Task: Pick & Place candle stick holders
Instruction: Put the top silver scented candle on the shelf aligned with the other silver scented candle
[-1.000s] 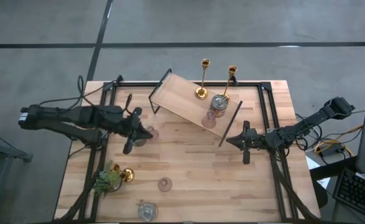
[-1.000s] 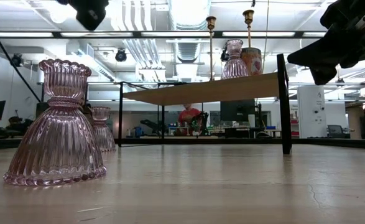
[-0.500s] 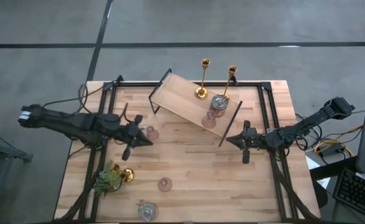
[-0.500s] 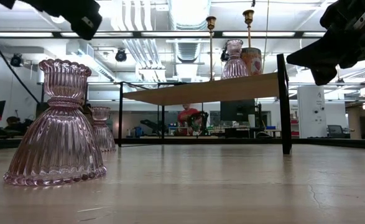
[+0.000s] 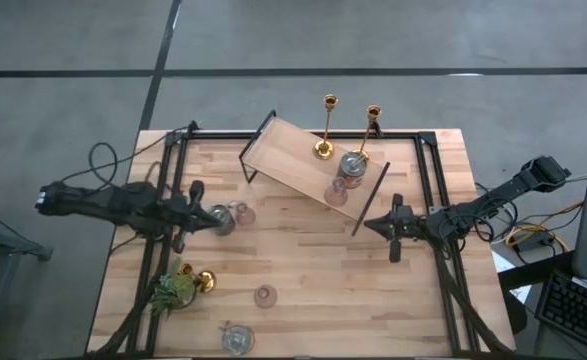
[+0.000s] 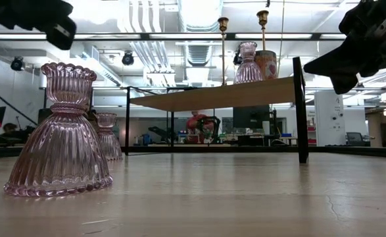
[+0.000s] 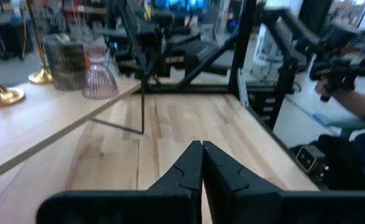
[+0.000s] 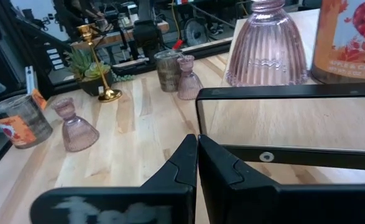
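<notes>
The left gripper [image 5: 201,211] hangs at about nine o'clock on the table, jaws clenched on nothing, its tip just beside a silvery-glass holder [image 5: 222,219] and a pink glass cup [image 5: 241,213]. The right gripper [image 5: 370,224] waits at three o'clock, also clenched and empty, near the wooden shelf [image 5: 288,158].

On the shelf, at twelve o'clock, already stand two gold candlesticks [image 5: 325,148], a silvery holder [image 5: 352,164] and a pink cup [image 5: 337,187]. Still on the table: a gold candlestick [image 5: 202,280] by the plant [image 5: 172,290] at seven o'clock, another pink cup [image 5: 264,295] and a silvery holder [image 5: 235,340] at six.

To pick the nearest holder well, the left jaws should spread first, straddle the round body squarely, and close without nudging the pink neighbour.
</notes>
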